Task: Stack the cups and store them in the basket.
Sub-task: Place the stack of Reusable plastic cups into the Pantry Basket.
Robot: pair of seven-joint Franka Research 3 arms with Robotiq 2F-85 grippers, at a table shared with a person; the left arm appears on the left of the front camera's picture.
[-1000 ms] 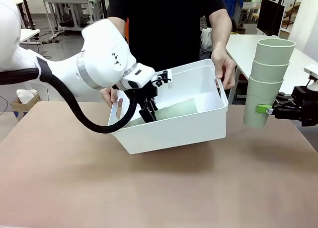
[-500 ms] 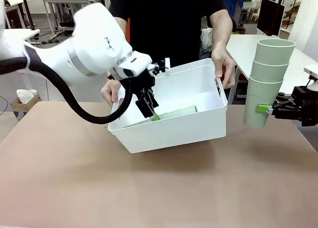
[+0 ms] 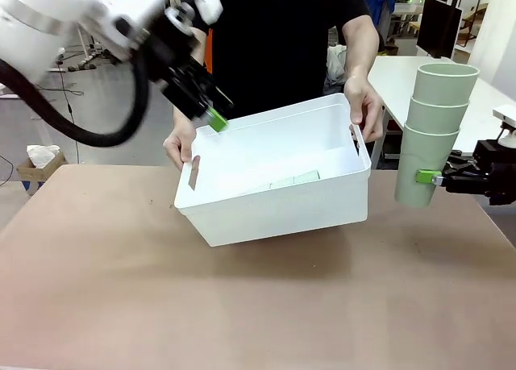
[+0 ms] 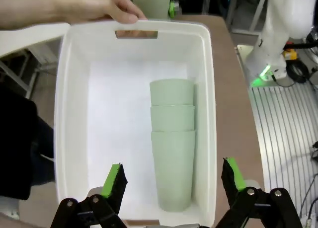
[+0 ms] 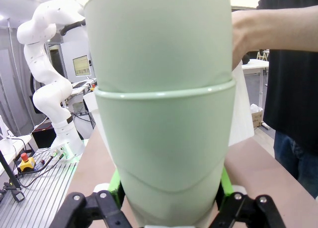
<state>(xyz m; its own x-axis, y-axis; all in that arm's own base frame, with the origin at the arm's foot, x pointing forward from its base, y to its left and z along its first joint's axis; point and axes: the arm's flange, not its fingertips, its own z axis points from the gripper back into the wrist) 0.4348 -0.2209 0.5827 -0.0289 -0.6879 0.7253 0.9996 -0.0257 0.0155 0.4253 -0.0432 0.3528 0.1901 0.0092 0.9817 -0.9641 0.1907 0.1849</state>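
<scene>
A person's hands [image 3: 364,104] hold the white basket [image 3: 282,213] tilted above the table. Inside it lies a stack of three mint-green cups [image 4: 172,143] on its side, along one long wall. My left gripper [image 3: 208,110] hangs open and empty above the basket's left end; in the left wrist view its fingertips [image 4: 115,181] frame the lying stack from above. At the right edge of the table my right gripper [image 3: 431,177] is shut on the lowest cup of a second upright stack of three cups [image 3: 431,132], seen close up as the cups [image 5: 159,104] in the right wrist view.
The brown table [image 3: 258,305] stretches bare in front of the basket. The person stands at the far side behind the basket. A white side table [image 3: 403,76] is at the back right.
My left gripper has let go of the cup stack inside the basket and risen up and left, out of the basket. The right arm and its stack have not moved.
</scene>
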